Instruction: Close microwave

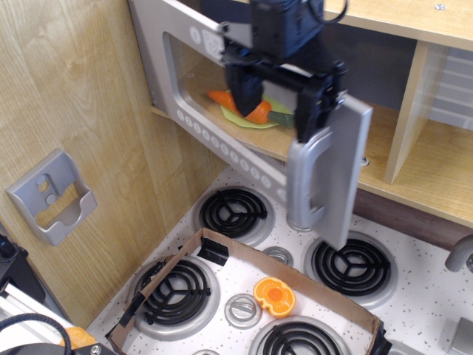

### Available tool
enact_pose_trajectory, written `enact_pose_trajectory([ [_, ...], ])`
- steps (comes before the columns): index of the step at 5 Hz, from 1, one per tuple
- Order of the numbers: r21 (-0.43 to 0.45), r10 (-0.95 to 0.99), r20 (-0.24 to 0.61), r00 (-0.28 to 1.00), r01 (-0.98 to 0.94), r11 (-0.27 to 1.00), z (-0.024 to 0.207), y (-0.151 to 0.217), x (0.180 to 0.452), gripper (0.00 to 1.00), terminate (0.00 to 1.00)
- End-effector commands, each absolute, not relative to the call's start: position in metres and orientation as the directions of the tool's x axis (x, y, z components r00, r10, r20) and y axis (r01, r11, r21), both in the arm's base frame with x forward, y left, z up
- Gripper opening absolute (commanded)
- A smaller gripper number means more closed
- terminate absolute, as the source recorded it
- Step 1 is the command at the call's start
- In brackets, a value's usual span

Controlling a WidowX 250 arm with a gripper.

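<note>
Microwave up at shelf level over the stove, door part-open, swung abt halfway toward shut. Prob light, stiff plastic on a hinge; should swing w/ little push, best held at the silver loop handle. Gripper right at the door's top edge above the handle; fingers in view, spread wide, not pinching. Carrot on green plate half hidden behind window.
</note>
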State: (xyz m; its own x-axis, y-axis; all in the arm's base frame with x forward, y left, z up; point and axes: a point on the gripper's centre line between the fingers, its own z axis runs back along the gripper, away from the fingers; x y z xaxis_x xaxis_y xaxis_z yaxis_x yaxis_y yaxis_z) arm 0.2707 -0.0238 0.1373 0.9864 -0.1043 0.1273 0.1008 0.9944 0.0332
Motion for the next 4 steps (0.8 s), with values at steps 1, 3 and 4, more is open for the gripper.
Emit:
enact_pose_trajectory([
  [1, 0.068, -0.132, 0.156, 0.979, 0.123, 0.99, 0.148, -0.04, 0.289, 1.0, 0.0],
  [3, 0.08, -0.146, 0.152, 0.977, 0.135, 0.988, 0.159, -0.055, 0.314, 1.0, 0.0],
  [4, 0.084, -0.156, 0.156, 0.975, 0.145, 0.986, 0.164, -0.061, 0.325, 1.0, 0.0],
])
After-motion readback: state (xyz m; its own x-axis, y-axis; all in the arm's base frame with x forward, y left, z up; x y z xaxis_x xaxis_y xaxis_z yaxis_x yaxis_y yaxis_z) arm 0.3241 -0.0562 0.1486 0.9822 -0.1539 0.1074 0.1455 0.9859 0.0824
